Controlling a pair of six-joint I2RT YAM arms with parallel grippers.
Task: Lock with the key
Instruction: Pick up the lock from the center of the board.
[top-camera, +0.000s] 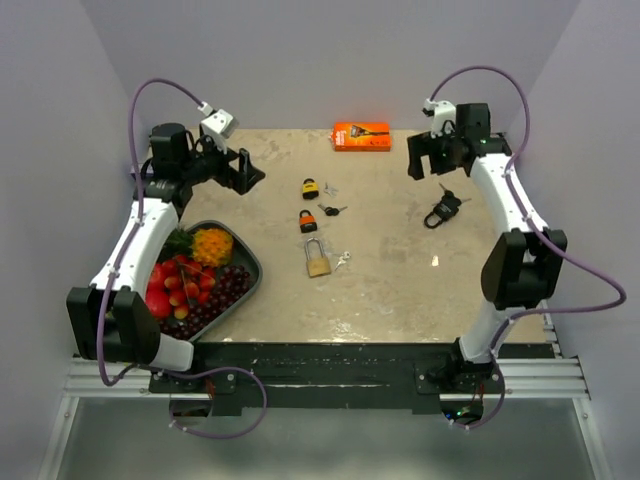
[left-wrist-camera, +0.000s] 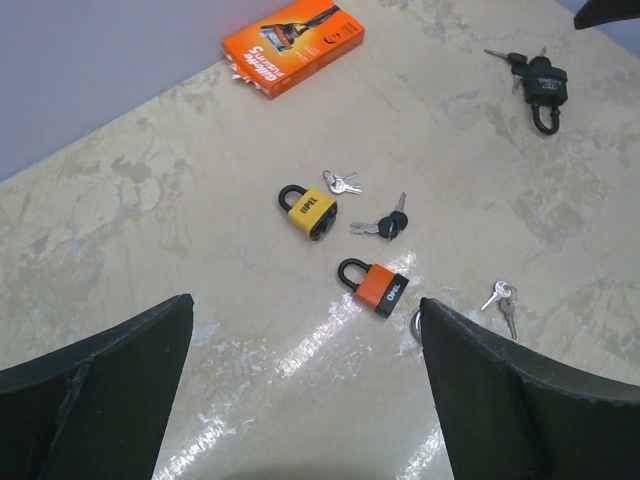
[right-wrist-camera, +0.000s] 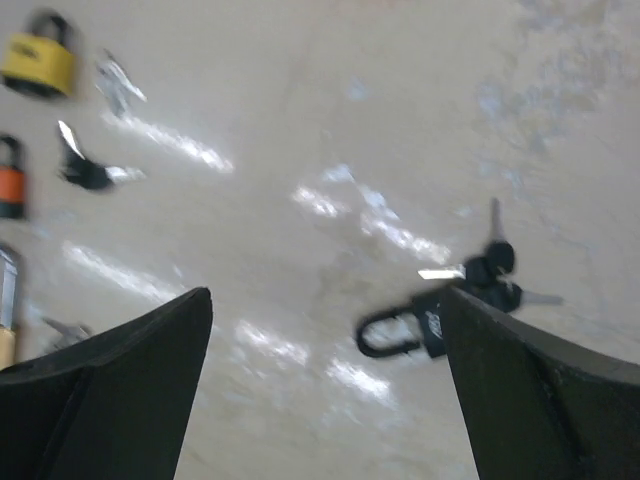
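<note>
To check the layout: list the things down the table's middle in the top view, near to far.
Brass padlock → orange padlock → yellow padlock → box.

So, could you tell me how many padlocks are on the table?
4: in a central line from back to front, the yellow padlock, the orange padlock and the brass padlock; the black padlock lies off to the right. None seems hidden.
</note>
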